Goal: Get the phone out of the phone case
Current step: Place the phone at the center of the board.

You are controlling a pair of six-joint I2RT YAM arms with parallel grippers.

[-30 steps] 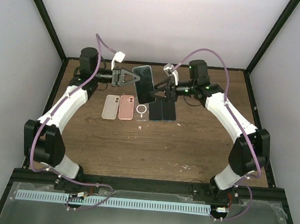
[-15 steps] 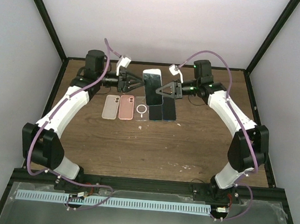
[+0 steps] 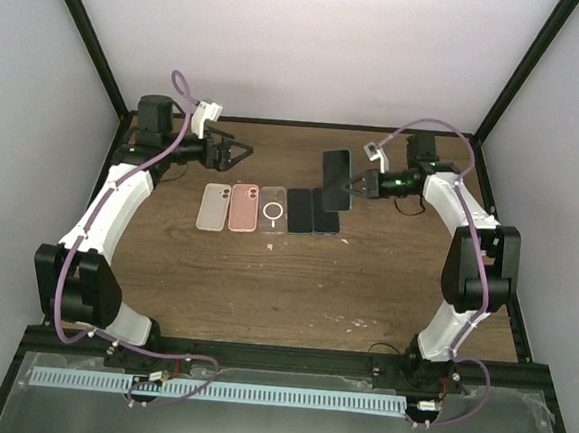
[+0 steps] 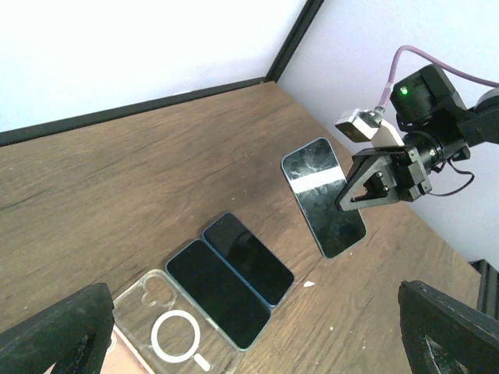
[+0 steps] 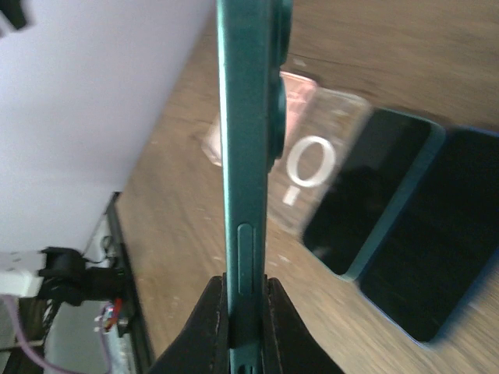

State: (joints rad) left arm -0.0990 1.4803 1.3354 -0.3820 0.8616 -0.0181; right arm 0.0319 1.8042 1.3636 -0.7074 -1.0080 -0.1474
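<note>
The phone [image 3: 334, 168] is off the table [image 3: 264, 285], held in the air right of centre in the overhead view, above the right end of the row of things laid out there. The right tool [image 3: 348, 187] has its two fingers pressed together on the phone's long right edge, and its own camera shows the teal side with a long button rising straight up out of the grip. The left tool [image 3: 241, 153] sits in the upper left of the frame, well apart from the phone, with its fingers spread wide and nothing between them. On the table below lie a frosted case [image 3: 212, 206], a pink case [image 3: 244, 208], a clear case with a white ring [image 3: 274, 209] and two dark phones [image 3: 300, 210] side by side. Whether the teal rim is a case or the phone's own body cannot be told from these views. The step in hand looks like carrying the phone over to set it down. The next move likely calls for the right tool to set the phone down at the right end of the row and let go. A thin pinch on one edge may let the phone twist or slip.
</note>
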